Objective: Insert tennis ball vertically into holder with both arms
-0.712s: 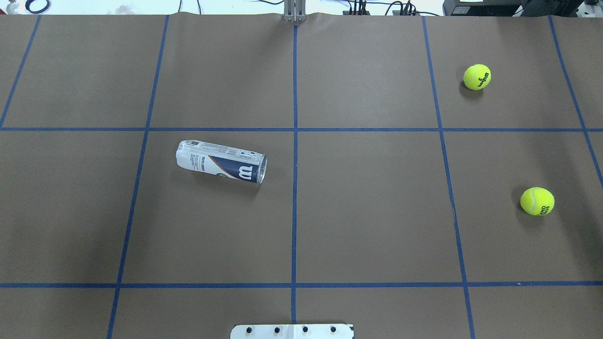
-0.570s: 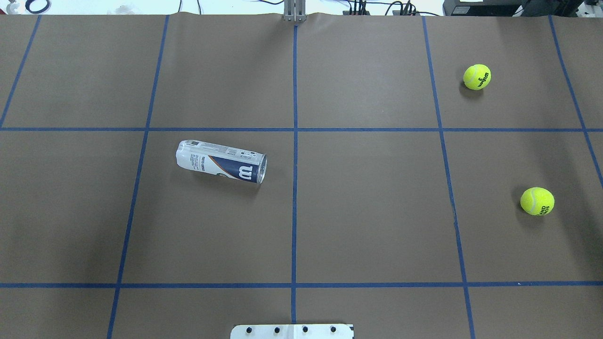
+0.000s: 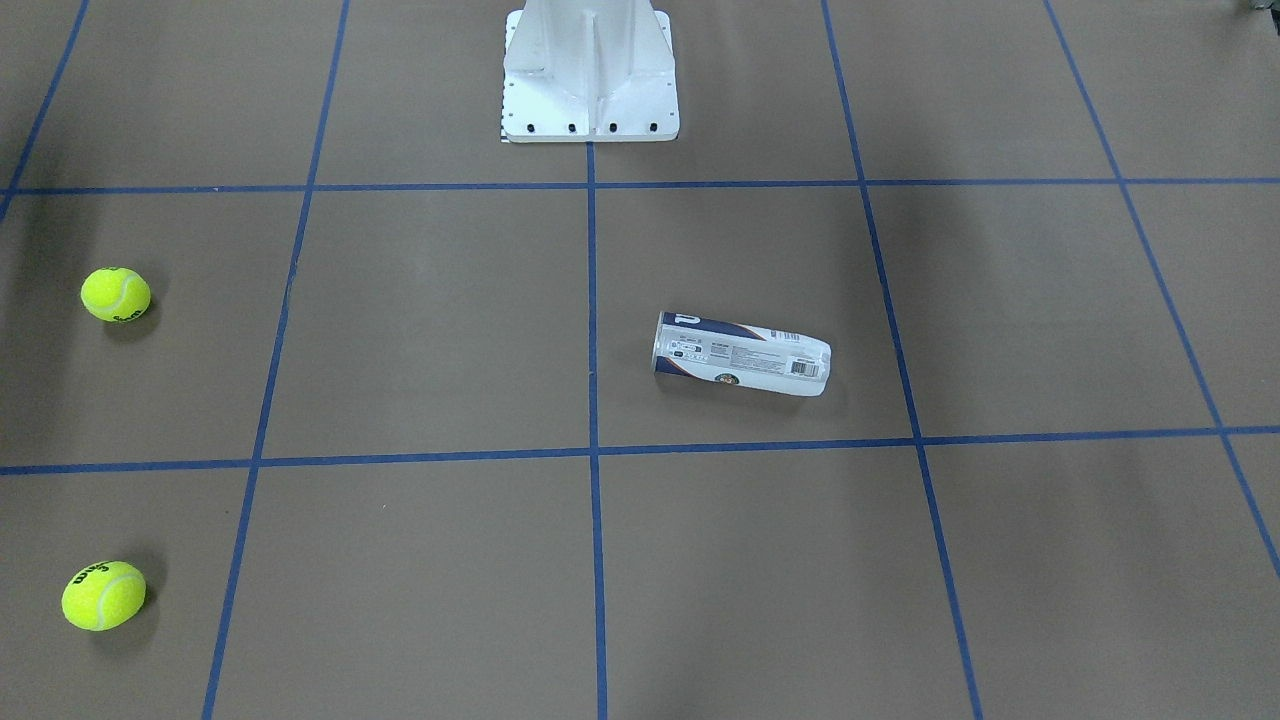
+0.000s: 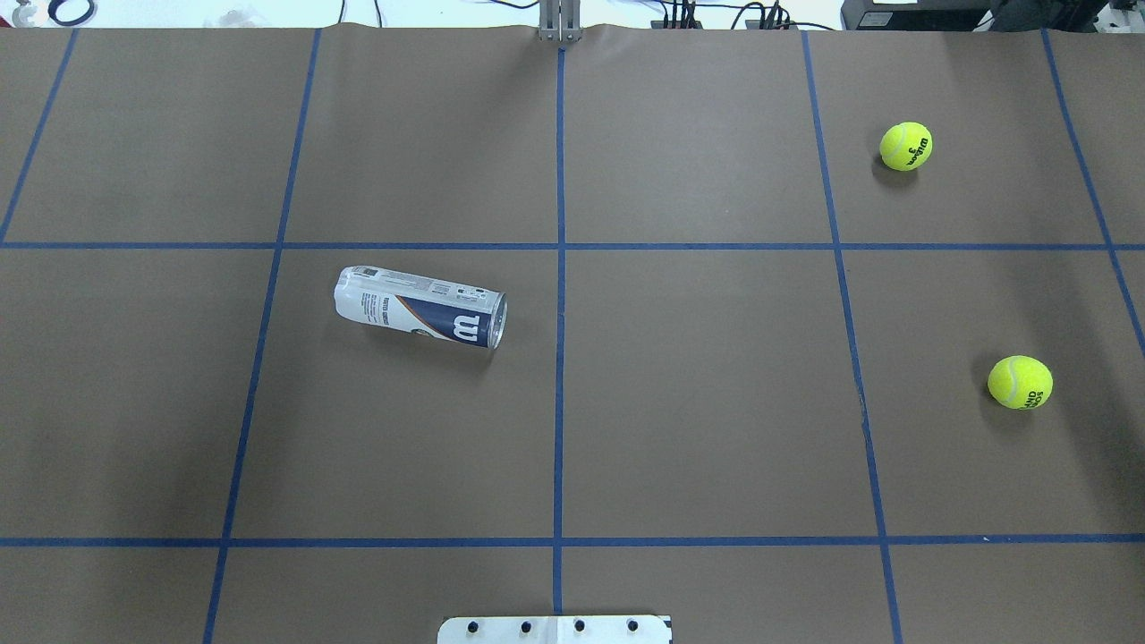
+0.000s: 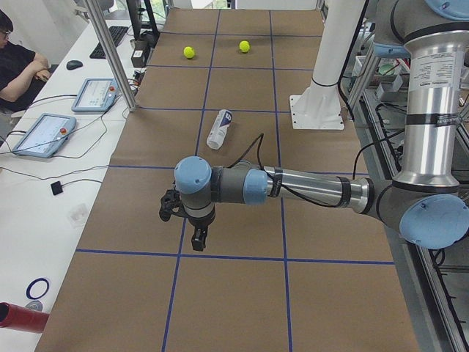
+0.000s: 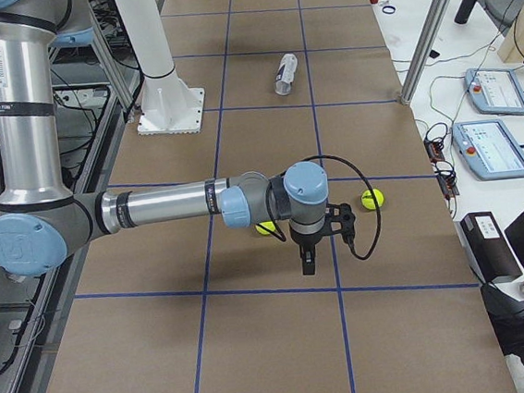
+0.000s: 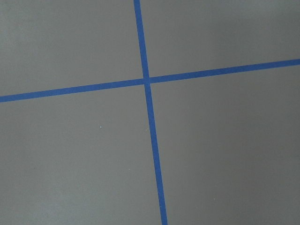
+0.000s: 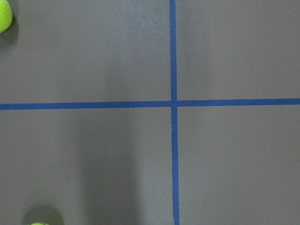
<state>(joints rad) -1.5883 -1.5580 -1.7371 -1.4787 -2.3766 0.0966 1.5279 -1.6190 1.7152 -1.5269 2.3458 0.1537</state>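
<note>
Holder (image 4: 420, 306), a clear plastic cylindrical can with a navy-and-white label, lies on its side to my left of the white metal pedestal base (image 3: 590, 80). Two yellow felt tennis balls (image 4: 905, 146) (image 4: 1020, 382) lie to its right. This layout likely assigns uprighting to my left gripper (image 5: 196, 236) and fetching to my right gripper (image 6: 307, 262). I cannot tell whether either claw is apart or together.

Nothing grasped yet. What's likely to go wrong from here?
1. The holder lies on its side, so it may roll when the left claw tries to stand it up.
2. The far ball and near ball sit loose on the table; a nudge from the right claw could roll one away.
</note>
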